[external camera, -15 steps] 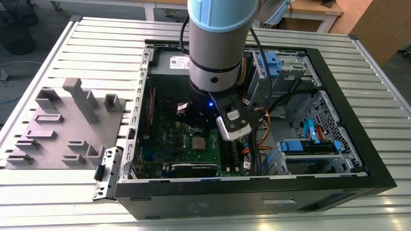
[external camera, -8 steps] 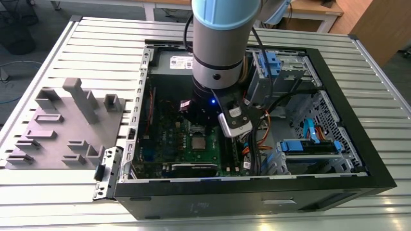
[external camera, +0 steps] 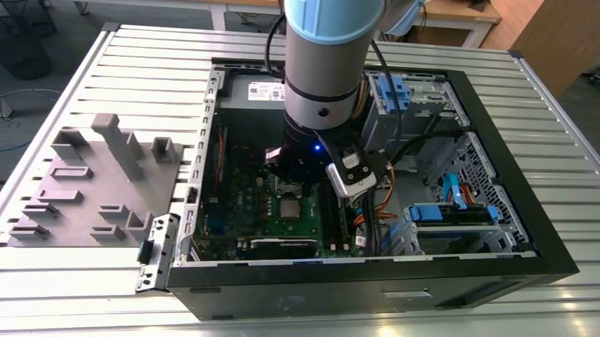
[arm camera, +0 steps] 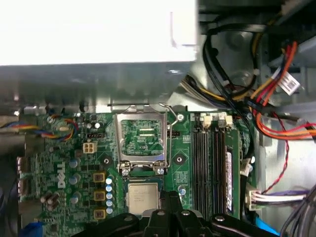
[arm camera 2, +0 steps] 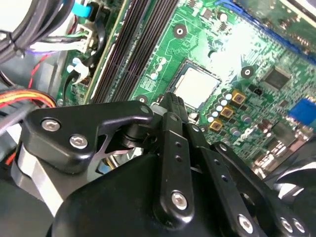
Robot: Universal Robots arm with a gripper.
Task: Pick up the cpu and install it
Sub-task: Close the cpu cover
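Cpu (arm camera: 143, 197) lies on the green board (arm camera: 183, 143) inside the open case (external camera: 375, 295).

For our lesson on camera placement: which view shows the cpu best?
The second wrist view: the cpu lies close and almost whole on the green circuit board. The first wrist view shows it square-on, one edge behind the gripper. The exterior view shows it from afar, next to the arm.

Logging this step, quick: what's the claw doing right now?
Claw: closed, holding nothing; the cpu lies free beside its tip.
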